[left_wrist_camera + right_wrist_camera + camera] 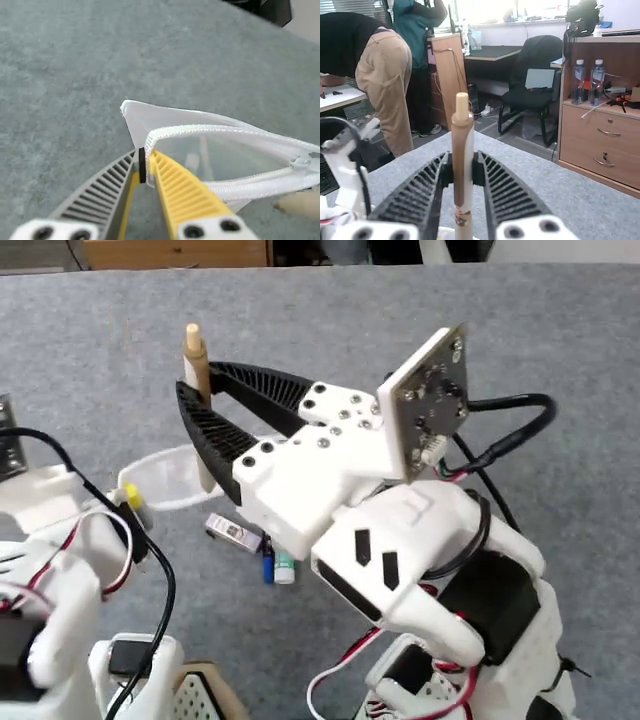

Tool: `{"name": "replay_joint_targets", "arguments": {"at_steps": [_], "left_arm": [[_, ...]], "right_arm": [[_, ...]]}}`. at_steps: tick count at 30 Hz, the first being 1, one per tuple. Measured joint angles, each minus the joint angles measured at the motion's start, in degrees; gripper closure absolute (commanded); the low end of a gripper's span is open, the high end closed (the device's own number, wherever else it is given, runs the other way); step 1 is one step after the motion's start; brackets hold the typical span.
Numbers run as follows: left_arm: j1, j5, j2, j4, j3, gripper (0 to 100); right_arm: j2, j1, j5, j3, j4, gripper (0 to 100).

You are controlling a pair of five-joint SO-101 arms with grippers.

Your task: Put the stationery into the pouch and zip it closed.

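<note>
Ops: status, high view?

Rig: right hand (197,380) clenched on a beige pen (194,348); pen upright over the grey bench (500,330); its lower end comes down by the clear pouch (165,472); cannot tell if it is inside. Left hand (132,498) sits at the pouch's end nearest that arm. Three small items lie loose on the bench just beside the pouch: a grey block (233,530), a blue piece (268,566) and a white-and-green piece (285,567); the last two are touching.

Ops: left wrist view?

Rig: left hand (143,162) pinching the pouch (145,117) at one end of its white zip (200,131); grey finger (100,187) on one side, yellow finger (185,192) on the other; mouth gaping open; zip pull (300,162) at the other end; pouch lying on the bench (75,75); pen tip (300,206) just beside the pouch's zip edge.

Ops: right wrist view?

Rig: right hand (461,162) gripping the pen (461,115) between two black ribbed fingers (420,192); pen vertical, its top well above the fingertips; bench (580,200) beneath.
</note>
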Motion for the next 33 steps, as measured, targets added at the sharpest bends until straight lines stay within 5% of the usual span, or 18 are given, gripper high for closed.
{"name": "replay_joint_targets", "arguments": {"at_steps": [5,20,25,29,33], "left_arm": [[-5.10,0.09,-0.44,0.00,3.52,97],[-5.98,0.00,-0.44,0.00,3.52,97],[-5.98,0.00,-0.44,0.00,3.52,97],[-5.98,0.00,-0.44,0.00,3.52,97],[-5.98,0.00,-0.44,0.00,3.52,97]], "right_arm": [[0.00,2.11,0.00,6.15,-6.33,98.6],[0.09,4.92,-0.18,31.03,-31.38,98.5],[0.00,4.92,-0.18,32.26,-32.62,96.7],[0.00,4.92,1.14,32.53,-32.09,83.5],[-0.18,5.01,5.01,32.70,-24.26,80.2]]}}
